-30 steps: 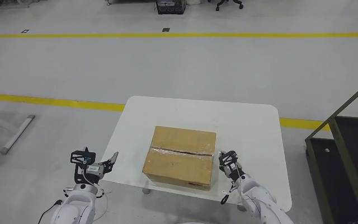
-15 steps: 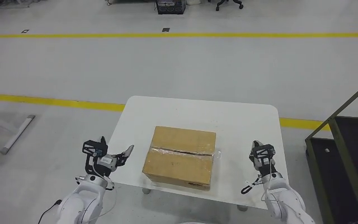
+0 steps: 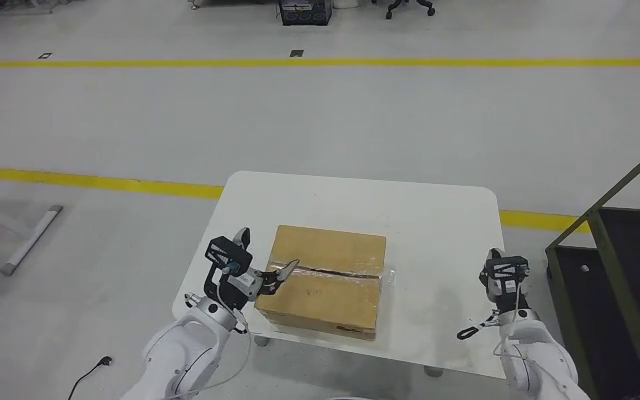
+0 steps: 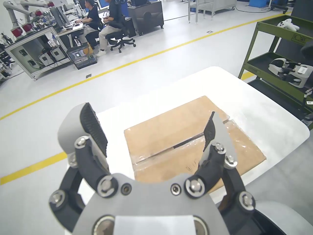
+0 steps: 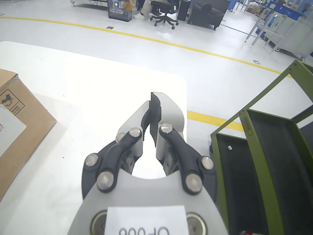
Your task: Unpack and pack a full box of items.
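- The white table point(image 3: 440, 215) carries one thing, the box point(image 3: 325, 285), which lies in its middle strip, nearer the robot's edge than the far one
- The box has not shifted in the last second; only the arms around it have moved, which reads as the opening step just beginning, with nothing unpacked yet
- The left gripper point(image 4: 149, 113) has swung in from off the table's left side and now sits at the box's left end, roughly in line with the centre seam, its fingers spread wide and holding nothing; whether a fingertip touches the cardboard I cannot tell
- The right gripper point(image 5: 154, 99) has backed away from the box's right end to the table's right edge, near the green cart point(image 5: 269, 91), with its fingers pressed together and nothing between them; it is well apart from the box
- My judgement: the left arm is the one lined up to work the seam, while the right has cleared out of its way
- The box is plain brown cardboard, squat, with its flaps closed flat
- Clear glossy tape point(image 4: 144, 157) runs along the seam between the two top flaps, and a dark slit shows along part of that seam
- A white label point(image 5: 9, 128) and a small printed handling mark sit on the end facing the right arm
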